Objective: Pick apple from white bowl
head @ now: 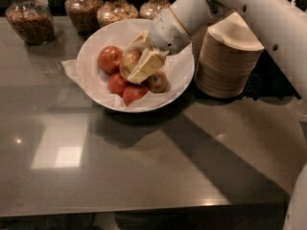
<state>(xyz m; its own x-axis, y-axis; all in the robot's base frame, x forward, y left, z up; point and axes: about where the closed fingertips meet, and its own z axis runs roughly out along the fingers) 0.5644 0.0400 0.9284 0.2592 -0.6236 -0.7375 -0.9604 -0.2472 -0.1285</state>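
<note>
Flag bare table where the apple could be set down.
Free: the whole near half of the table, in front of the white bowl; also the left strip between that bowl and the leftmost jar. Crowded: the back edge, with the other jars, the paper bowl stack, and the end effector down in the bowl at the apple.
</note>
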